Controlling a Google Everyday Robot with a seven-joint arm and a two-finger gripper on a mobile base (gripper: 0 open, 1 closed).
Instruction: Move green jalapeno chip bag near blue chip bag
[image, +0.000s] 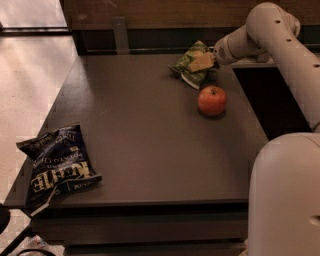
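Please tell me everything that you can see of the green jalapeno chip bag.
The green jalapeno chip bag looks like crinkly green foil, with a pale edge on its near side. It lies crumpled at the far right part of the dark table, just behind the red apple. The gripper is on its upper right part.

One high view down over table (145, 125), hand (204, 63) far right.
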